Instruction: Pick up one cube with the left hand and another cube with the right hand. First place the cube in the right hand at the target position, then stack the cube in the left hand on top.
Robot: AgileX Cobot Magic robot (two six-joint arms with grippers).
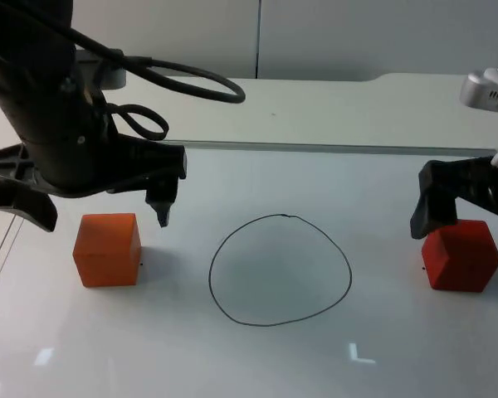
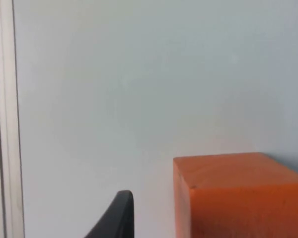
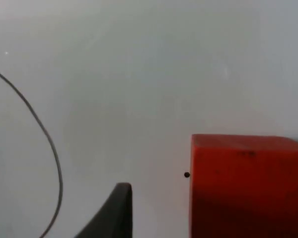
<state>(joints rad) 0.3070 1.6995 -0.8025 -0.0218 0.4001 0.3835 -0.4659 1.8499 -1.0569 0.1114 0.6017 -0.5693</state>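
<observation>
Nothing is picked up so far. I have my left gripper [image 1: 100, 207] hanging over the orange cube [image 1: 107, 249], jaws spread wide to either side of it, not gripping. My right gripper [image 1: 448, 217] sits just behind the red cube [image 1: 461, 254]; its jaws are spread. Both cubes rest on the table [image 1: 315, 365], outside the drawn circle [image 1: 280, 269]. Both grasps, the placing and the stacking are all left.
</observation>
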